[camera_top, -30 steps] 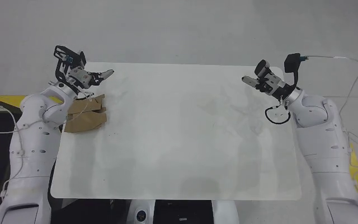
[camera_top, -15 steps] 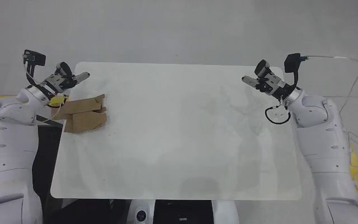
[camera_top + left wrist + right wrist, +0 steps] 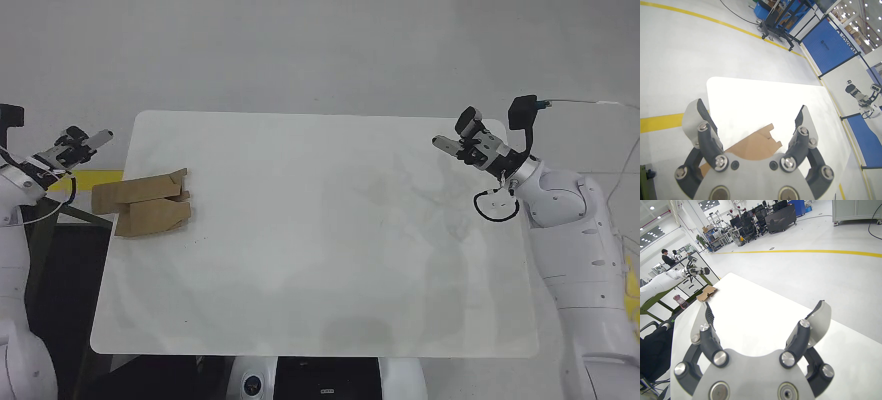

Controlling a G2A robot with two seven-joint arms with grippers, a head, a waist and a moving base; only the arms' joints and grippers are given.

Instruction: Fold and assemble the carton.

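While the carton (image 3: 150,205) lies flat at the middle left of the top view, overhanging the left edge of the desk (image 3: 330,250), the left pincer (image 3: 93,138) has drawn away from it; a second ago it hung over the desk's upper left corner, just above the carton, and now it sits off the desk altogether, at the far upper left of the frame; its jaws stand wide apart with nothing between them. The right pincer (image 3: 447,143) has not stirred from the upper right of the frame, over the desk's right-hand margin; it too is spread open and empty, well apart from the carton; the carton has kept its place and shape, its flaps unraised. By my reading the folding has not begun, and the retreat puts the nearer arm farther from the work; one arm or the other would have to come back to the cardboard and take a panel before any wall can be stood up.
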